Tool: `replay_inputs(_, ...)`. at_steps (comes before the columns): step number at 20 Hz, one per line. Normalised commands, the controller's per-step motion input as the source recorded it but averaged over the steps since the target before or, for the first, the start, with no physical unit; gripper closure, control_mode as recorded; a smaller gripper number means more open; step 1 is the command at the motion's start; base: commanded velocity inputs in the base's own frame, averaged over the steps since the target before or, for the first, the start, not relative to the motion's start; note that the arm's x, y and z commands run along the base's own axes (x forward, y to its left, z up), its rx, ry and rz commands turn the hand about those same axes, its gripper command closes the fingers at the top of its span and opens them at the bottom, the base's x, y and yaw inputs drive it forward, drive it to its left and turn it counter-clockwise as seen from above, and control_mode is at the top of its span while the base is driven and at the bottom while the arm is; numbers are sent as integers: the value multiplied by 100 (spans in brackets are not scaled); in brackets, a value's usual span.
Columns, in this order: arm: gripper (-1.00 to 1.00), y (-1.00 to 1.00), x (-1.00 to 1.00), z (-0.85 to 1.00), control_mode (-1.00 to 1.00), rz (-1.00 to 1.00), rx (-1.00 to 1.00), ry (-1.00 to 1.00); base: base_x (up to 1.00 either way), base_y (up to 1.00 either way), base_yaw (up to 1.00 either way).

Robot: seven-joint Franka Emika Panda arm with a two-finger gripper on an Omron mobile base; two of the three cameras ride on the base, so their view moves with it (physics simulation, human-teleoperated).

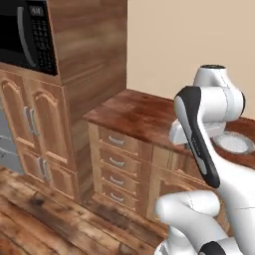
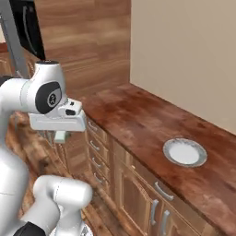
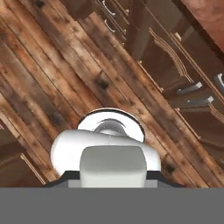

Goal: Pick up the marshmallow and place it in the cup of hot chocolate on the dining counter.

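Observation:
My gripper (image 2: 60,137) hangs over the plank floor, left of the counter's drawers and pointing down. It is shut on the marshmallow (image 2: 60,135), a small pale lump under the white hand. In the hand view the marshmallow (image 3: 113,164) sits as a whitish block at the gripper (image 3: 113,180), between the dark fingertips (image 3: 64,180). The cup of hot chocolate and the dining counter are out of view.
A round grey-white plate (image 2: 201,157) (image 1: 227,148) lies on a reddish-brown wood counter (image 2: 138,117) (image 1: 132,117) with drawers (image 1: 117,162) beneath. Tall wooden cabinets (image 1: 35,124) and a black microwave (image 1: 25,32) stand to the left. Plank floor (image 3: 48,87) lies below the hand.

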Motion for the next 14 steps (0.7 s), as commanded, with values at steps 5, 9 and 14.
replay_inputs(5,100,0,0,0,100,0,0,0,-6,0,100)
replay_inputs(9,100,0,0,0,100,0,0,0,-5,0,100)
replay_inputs(14,100,0,0,0,100,0,0,0,-27,3,100)
